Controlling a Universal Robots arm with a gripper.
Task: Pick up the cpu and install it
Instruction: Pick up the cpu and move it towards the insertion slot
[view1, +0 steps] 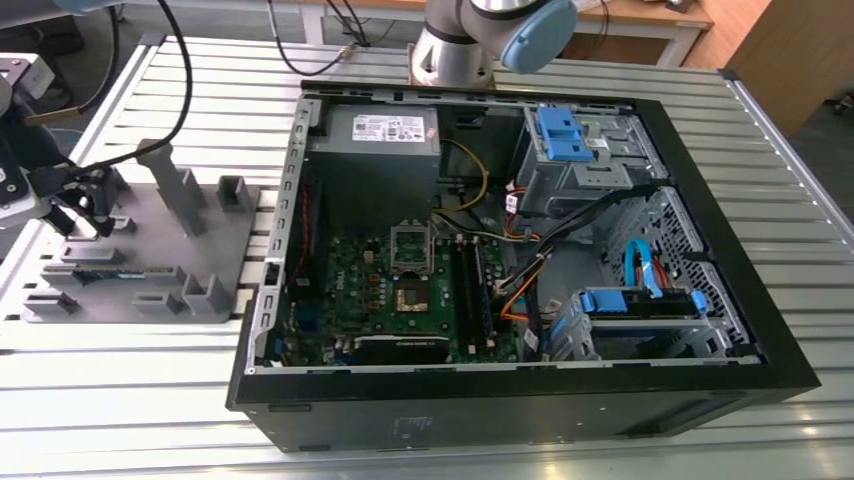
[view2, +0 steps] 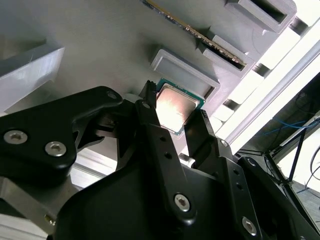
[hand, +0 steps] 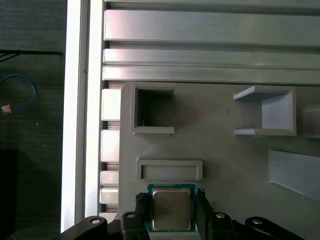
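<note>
The cpu (hand: 171, 209), a small square chip with a silvery top and green rim, sits low over the grey plastic holder (hand: 225, 160), beside a shallow rectangular frame (hand: 170, 170). My gripper (hand: 171, 196) has a black finger pressed against each side of the chip, so it is shut on it. The second wrist view shows the same grip on the cpu (view2: 174, 107). In the exterior view the gripper (view1: 74, 215) hangs over the holder (view1: 200, 255) at that view's left. The green board (view1: 400, 290) with its dark socket (view1: 416, 294) lies inside the open computer case.
A long memory stick (view2: 200, 32) stands in a slot of the holder. Grey posts (view1: 180, 190) rise from the holder near the gripper. The grey metal case wall (view1: 274, 260) stands between holder and board. Cables (view1: 527, 270), a power supply (view1: 384, 135) and blue drive bays (view1: 567, 135) crowd the case.
</note>
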